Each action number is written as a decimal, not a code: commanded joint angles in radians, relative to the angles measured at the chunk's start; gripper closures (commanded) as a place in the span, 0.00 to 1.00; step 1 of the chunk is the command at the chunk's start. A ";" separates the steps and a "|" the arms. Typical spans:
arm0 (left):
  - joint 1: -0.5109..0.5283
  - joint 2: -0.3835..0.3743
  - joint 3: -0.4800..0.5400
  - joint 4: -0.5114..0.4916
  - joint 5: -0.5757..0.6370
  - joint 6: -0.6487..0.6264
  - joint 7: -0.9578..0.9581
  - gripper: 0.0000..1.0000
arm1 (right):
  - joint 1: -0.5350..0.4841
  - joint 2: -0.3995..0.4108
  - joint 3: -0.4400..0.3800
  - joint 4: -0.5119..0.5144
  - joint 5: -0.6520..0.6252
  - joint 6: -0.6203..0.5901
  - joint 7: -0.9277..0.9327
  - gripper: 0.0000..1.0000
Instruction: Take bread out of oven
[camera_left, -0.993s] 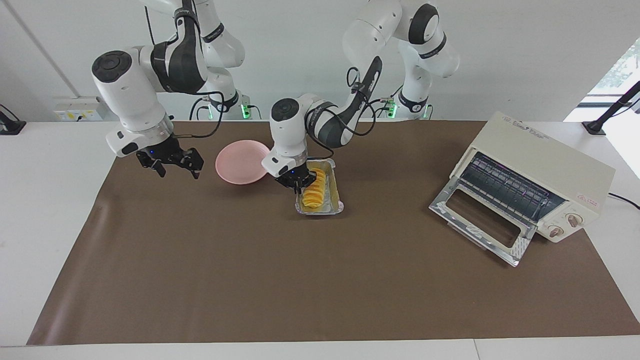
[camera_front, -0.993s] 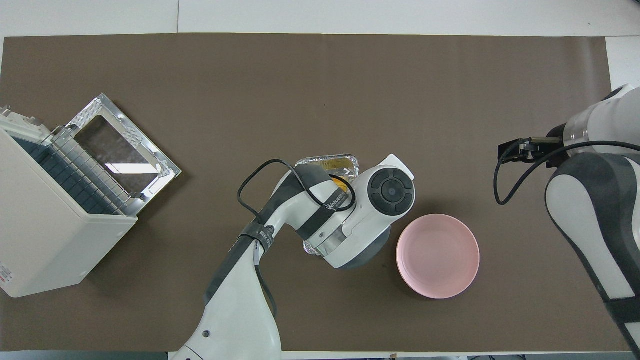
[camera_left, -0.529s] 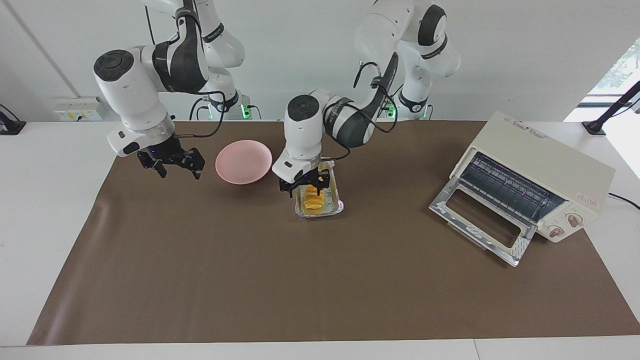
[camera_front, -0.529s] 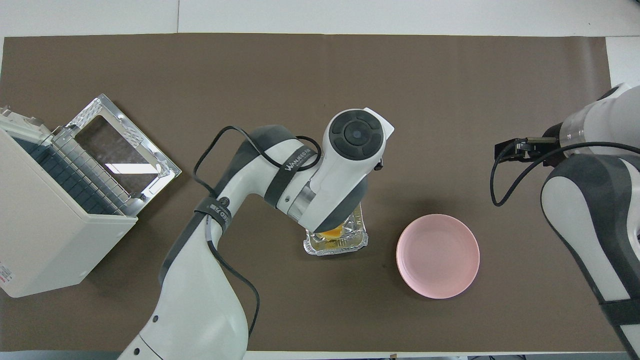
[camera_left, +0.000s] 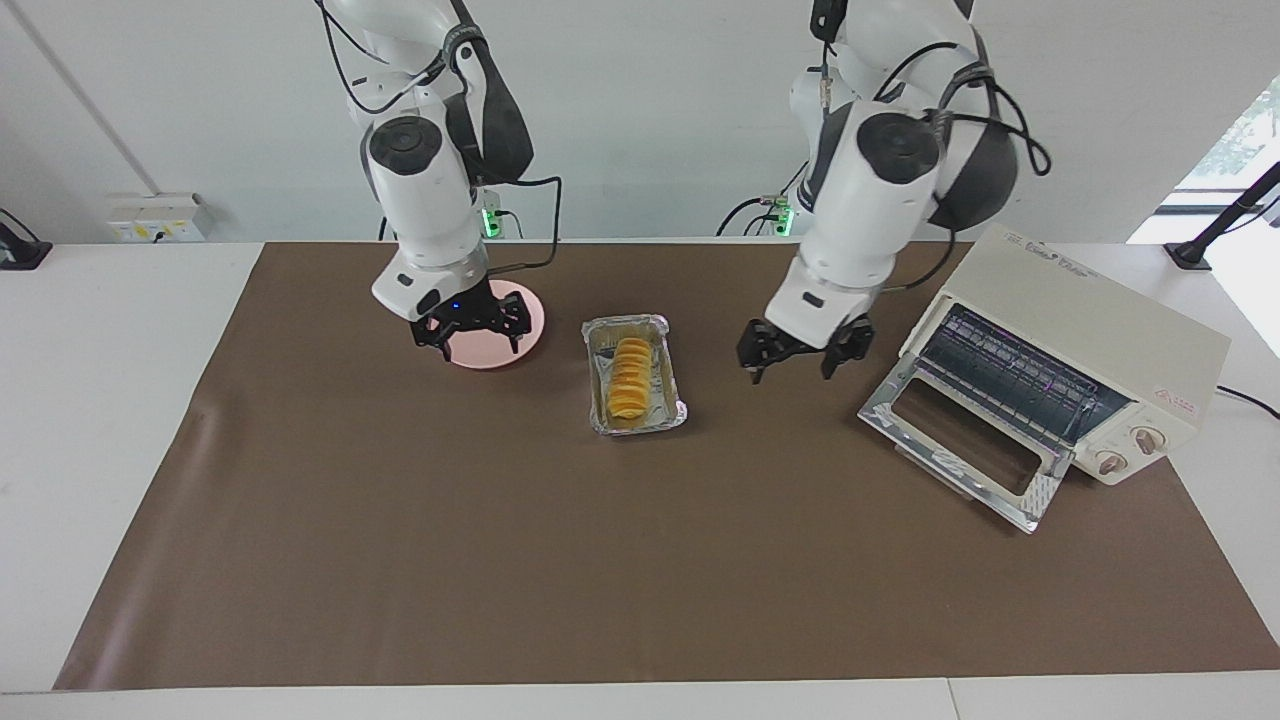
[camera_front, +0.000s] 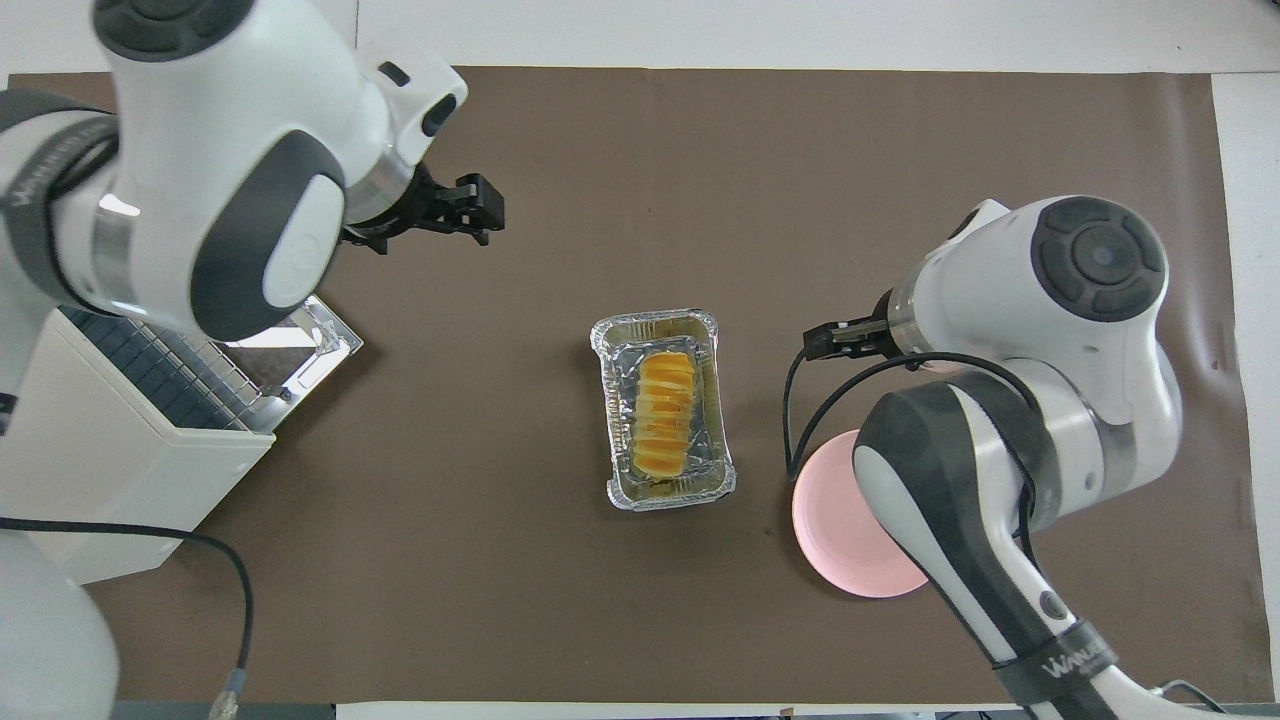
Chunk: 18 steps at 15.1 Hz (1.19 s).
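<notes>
Since the loaf already lies outside the oven, step in hand: by my reading the take-out itself is done, and neither arm is carrying anything.
Right gripper: raised, over bare mat just beyond the pink plate; fingers spread wide and empty.
Pink plate: on the brown mat, toward the right arm's end, beside the foil tray and slightly nearer to the robots; nothing on the part that shows.
Foil tray: about mid-table on the mat, long side running near to far, well apart from the oven.
Bread: lying lengthwise in the foil tray, ridged slices up, no gripper touching it.
Left gripper: up over bare mat between the foil tray and the oven door; fingers wide apart, holding nothing.
Oven: at the left arm's end, set at an angle; door dropped fully open onto the mat, wire rack bare.
Next move: probably the right arm goes for the loaf. If the loaf belongs on the plate, a gripper must come down over it, close gently across its width and lift it clear of the foil rim; otherwise, the open door could be raised.
</notes>
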 joint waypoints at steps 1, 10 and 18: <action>0.133 -0.114 -0.012 -0.076 0.005 -0.061 0.205 0.00 | 0.058 0.068 -0.003 -0.002 0.007 0.093 0.066 0.00; 0.324 -0.257 -0.040 -0.164 0.006 -0.190 0.313 0.00 | 0.178 0.195 -0.003 -0.054 0.007 0.224 0.226 0.00; 0.408 -0.332 -0.166 -0.287 0.051 -0.265 0.183 0.00 | 0.179 0.192 -0.001 -0.143 0.006 0.333 0.270 0.80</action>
